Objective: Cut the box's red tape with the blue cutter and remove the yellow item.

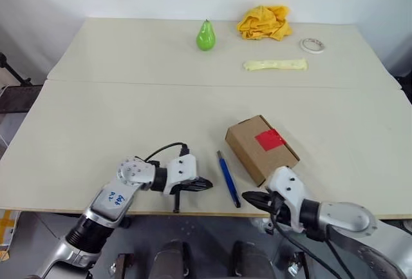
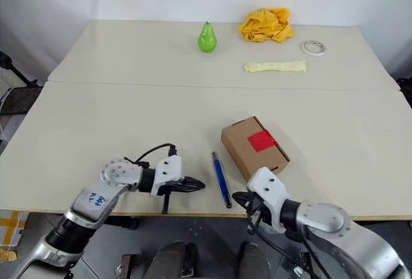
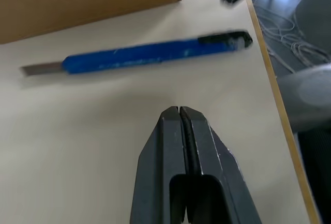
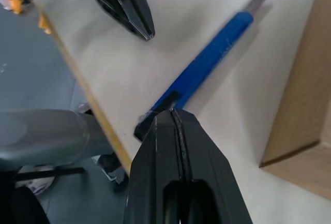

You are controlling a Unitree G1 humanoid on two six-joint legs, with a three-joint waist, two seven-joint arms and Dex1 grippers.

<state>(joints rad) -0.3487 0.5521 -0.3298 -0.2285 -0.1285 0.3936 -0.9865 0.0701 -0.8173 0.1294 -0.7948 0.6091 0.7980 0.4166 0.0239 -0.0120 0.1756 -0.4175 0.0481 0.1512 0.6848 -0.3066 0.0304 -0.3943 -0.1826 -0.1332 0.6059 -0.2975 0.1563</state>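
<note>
The brown cardboard box (image 1: pixel 261 148) lies on the table's near half with the red tape (image 1: pixel 270 140) on its top face. The blue cutter (image 1: pixel 228 178) lies flat on the table just left of the box, its blade out toward the far end (image 3: pixel 40 69). My left gripper (image 1: pixel 207 184) is shut and empty, low over the table left of the cutter, pointing at it. My right gripper (image 1: pixel 246 197) is shut and empty at the table's front edge, its tip right by the cutter's black near end (image 4: pixel 155 114). The yellow item is on the table's far half.
On the far half of the table sit a green pear (image 1: pixel 205 36), a yellow-orange cloth heap (image 1: pixel 264 22), a long pale yellow strip (image 1: pixel 275 65) and a white tape roll (image 1: pixel 312 45). The table's front edge (image 1: pixel 193 213) runs just below both grippers.
</note>
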